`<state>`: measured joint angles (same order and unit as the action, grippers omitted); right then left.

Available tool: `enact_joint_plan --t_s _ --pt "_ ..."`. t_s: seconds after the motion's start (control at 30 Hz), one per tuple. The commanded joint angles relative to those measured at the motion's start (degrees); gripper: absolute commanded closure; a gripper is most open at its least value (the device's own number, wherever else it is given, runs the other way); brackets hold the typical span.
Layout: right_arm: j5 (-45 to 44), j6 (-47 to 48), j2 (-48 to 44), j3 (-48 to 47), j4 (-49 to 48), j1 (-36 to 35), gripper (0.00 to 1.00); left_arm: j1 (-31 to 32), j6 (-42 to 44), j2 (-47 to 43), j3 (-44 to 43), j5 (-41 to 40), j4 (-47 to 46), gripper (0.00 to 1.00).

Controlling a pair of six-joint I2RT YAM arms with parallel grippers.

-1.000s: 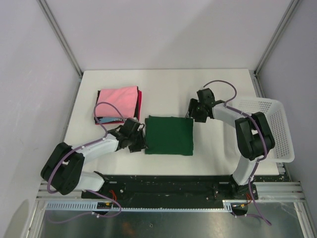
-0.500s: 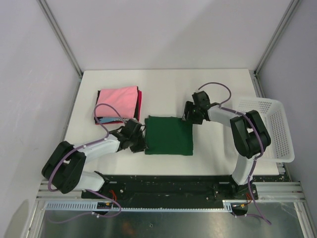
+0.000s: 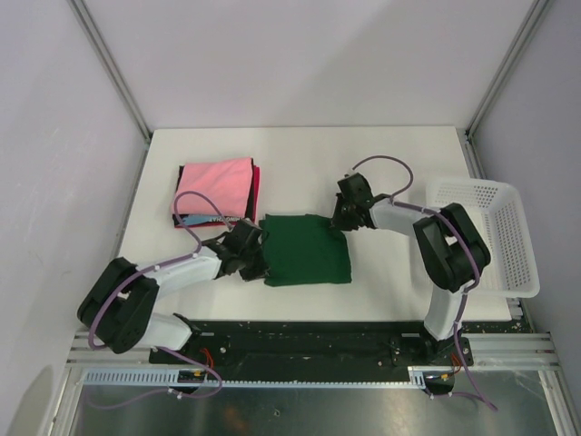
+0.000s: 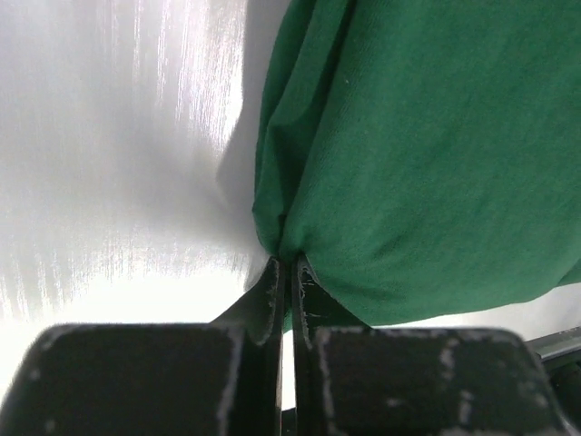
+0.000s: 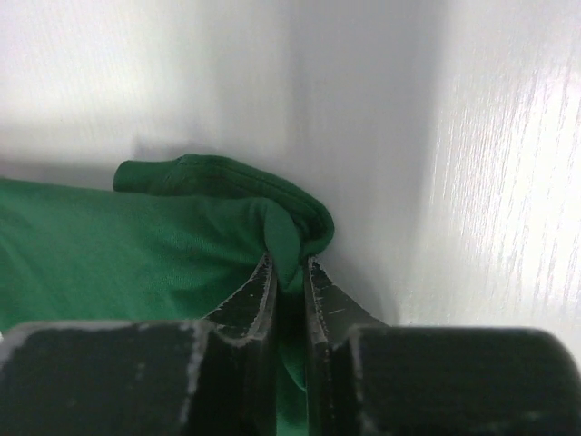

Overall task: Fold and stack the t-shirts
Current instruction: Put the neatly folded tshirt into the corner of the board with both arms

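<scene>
On the white table [image 3: 381,163], near the middle: a folded green t-shirt [image 3: 307,250]. Looks soft, light and floppy; likely sags if held at one spot. Best held by two corners. To the far left, a stack of folded t-shirts [image 3: 216,191], pink on top. Pinched tight on the green t-shirt's near left corner: left gripper [image 3: 257,263]. Pinched on its far right corner: right gripper [image 3: 338,218].

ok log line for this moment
left gripper: shut on green t-shirt left edge | right gripper: shut on its far-right corner | folded stack: far left, apart
</scene>
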<state>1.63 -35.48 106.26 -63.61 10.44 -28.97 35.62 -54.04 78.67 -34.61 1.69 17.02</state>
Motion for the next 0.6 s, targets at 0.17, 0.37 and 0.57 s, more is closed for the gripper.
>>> enact_joint_plan --t_s 0.17,0.37,0.57 --pt "-3.1 -1.5 -10.7 1.0 3.4 -2.8 1.00 0.4 2.4 -8.7 -2.6 -1.4 3.5 1.00" --pt "-4.6 -1.6 -17.1 1.0 4.0 -4.2 1.00 0.0 4.2 -12.6 -5.0 -1.5 6.2 1.00" --pt "-4.7 -1.9 -20.1 0.9 4.6 -4.7 1.00 -0.3 5.0 -13.6 -6.9 -1.5 7.6 1.00"
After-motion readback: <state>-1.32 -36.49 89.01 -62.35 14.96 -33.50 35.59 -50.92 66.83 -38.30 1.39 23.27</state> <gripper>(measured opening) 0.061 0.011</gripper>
